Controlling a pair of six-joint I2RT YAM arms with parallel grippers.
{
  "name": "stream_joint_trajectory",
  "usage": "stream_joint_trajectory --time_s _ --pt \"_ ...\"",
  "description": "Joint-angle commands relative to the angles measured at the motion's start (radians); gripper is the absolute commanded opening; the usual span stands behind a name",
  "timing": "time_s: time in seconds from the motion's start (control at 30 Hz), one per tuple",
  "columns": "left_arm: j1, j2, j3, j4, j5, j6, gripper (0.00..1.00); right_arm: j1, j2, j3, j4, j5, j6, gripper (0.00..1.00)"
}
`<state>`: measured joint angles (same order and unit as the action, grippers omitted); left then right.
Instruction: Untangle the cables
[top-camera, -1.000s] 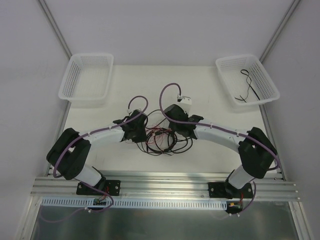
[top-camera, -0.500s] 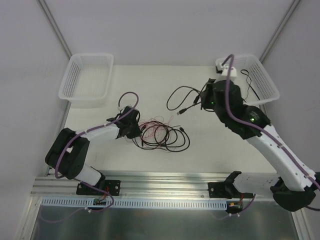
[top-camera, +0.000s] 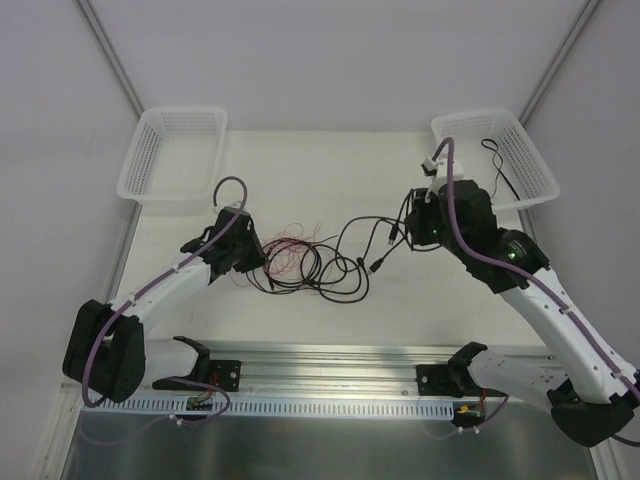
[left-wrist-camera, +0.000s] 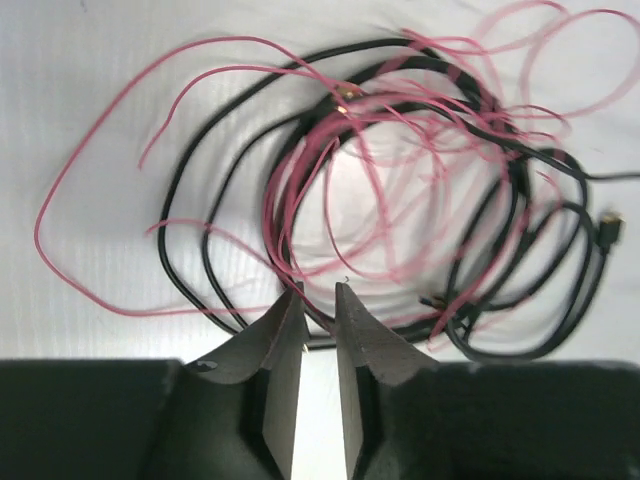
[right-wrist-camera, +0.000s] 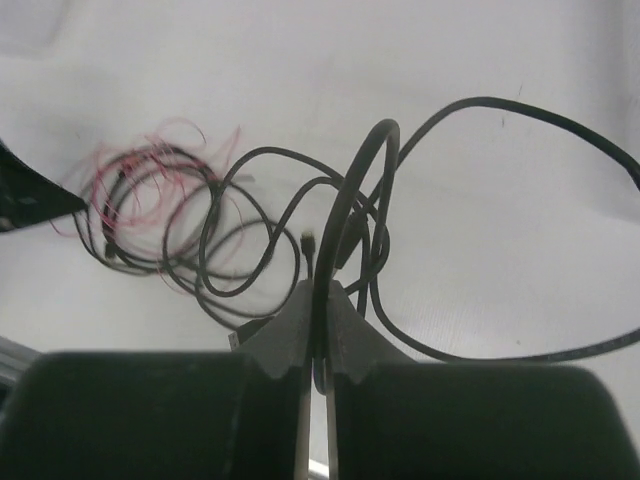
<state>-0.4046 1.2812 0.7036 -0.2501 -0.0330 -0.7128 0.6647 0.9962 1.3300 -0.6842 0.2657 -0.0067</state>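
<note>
**Spotter:** Talk me through it. Where are the cables?

**Operator:** The cables (top-camera: 305, 265) lie in a loose heap on the table (top-camera: 300, 170), mid-workspace and closer to my left arm. I see black loops with fine red wires threaded across them.

**Spotter:** And your left gripper?

**Operator:** My left gripper (left-wrist-camera: 319, 292) is at the heap's left edge. On the wrist view its jaws stand a little apart, with bare table showing in the gap. Red strands cross just beyond the tips, and I see nothing pinched there.

**Spotter:** Right side?

**Operator:** My right gripper (right-wrist-camera: 318, 290) is clenched tight on a black cord (right-wrist-camera: 340, 210). The cord arches up out of the fingertips, loops round and runs off toward the heap. From above, that gripper is to the right of the heap, near the right basket (top-camera: 452, 160). A small plug (top-camera: 378, 266) shows between it and the heap.

**Spotter:** Anything in the baskets?

**Operator:** One black lead (top-camera: 497, 175) lies in the right basket. The left basket (top-camera: 140, 160) is at the far left corner, well apart from the heap.
</note>
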Motion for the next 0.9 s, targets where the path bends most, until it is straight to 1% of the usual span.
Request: stream_joint_trajectory --time_s 0.0,0.03,0.1,0.13,0.17,0.23,0.27,0.33,0.37,0.4,0.47,0.5,0.6,0.7,0.73,0.77,0.8,0.87 --pt "0.001 -0.115 0.019 -0.060 0.096 0.072 0.22 -0.023 -0.005 -0.096 0.070 -0.089 -0.010 0.01" --pt "0.001 -0.134 0.023 -0.070 0.128 0.081 0.32 -0.036 -0.004 -0.115 0.080 -0.104 -0.010 0.01" --pt "0.003 -0.179 0.034 -0.107 0.159 0.107 0.46 -0.048 0.005 -0.147 0.091 -0.123 -0.010 0.01" --pt "0.001 -0.192 0.039 -0.121 0.174 0.114 0.59 -0.060 0.013 -0.155 0.095 -0.150 -0.015 0.01" --pt "0.003 -0.216 0.043 -0.139 0.204 0.131 0.65 -0.065 0.016 -0.158 0.103 -0.160 -0.018 0.01" --pt "0.001 -0.235 0.065 -0.167 0.229 0.150 0.74 -0.074 0.022 -0.160 0.109 -0.161 -0.030 0.01" --pt "0.001 -0.249 0.074 -0.178 0.248 0.165 0.84 -0.079 0.025 -0.158 0.110 -0.154 -0.033 0.01" --pt "0.003 -0.256 0.108 -0.221 0.261 0.188 0.92 -0.103 0.033 -0.141 0.110 -0.152 -0.047 0.01" --pt "0.003 -0.261 0.122 -0.238 0.263 0.214 0.97 -0.114 0.039 -0.132 0.107 -0.154 -0.050 0.01" --pt "0.003 -0.261 0.154 -0.270 0.265 0.228 0.99 -0.125 0.042 -0.123 0.107 -0.155 -0.053 0.01" --pt "0.006 -0.263 0.189 -0.307 0.259 0.277 0.99 -0.155 0.047 -0.086 0.109 -0.163 -0.074 0.01" --pt "0.009 -0.261 0.224 -0.339 0.242 0.292 0.99 -0.180 0.048 -0.072 0.109 -0.172 -0.084 0.01" --pt "0.018 -0.270 0.275 -0.360 0.185 0.355 0.99 -0.221 0.068 -0.003 0.107 -0.207 -0.111 0.01" --pt "0.023 -0.276 0.296 -0.353 0.180 0.414 0.99 -0.249 0.105 0.054 0.089 -0.357 -0.130 0.01" --pt "0.023 -0.272 0.298 -0.348 0.186 0.427 0.99 -0.247 0.110 0.061 0.092 -0.373 -0.137 0.01" --pt "0.021 -0.269 0.300 -0.347 0.191 0.455 0.99 -0.249 0.111 0.061 0.097 -0.373 -0.142 0.01" --pt "0.021 -0.264 0.298 -0.344 0.185 0.466 0.99 -0.249 0.113 0.061 0.101 -0.309 -0.142 0.01" --pt "0.021 -0.257 0.292 -0.338 0.171 0.499 0.99 -0.264 0.119 0.073 0.100 -0.238 -0.147 0.01"
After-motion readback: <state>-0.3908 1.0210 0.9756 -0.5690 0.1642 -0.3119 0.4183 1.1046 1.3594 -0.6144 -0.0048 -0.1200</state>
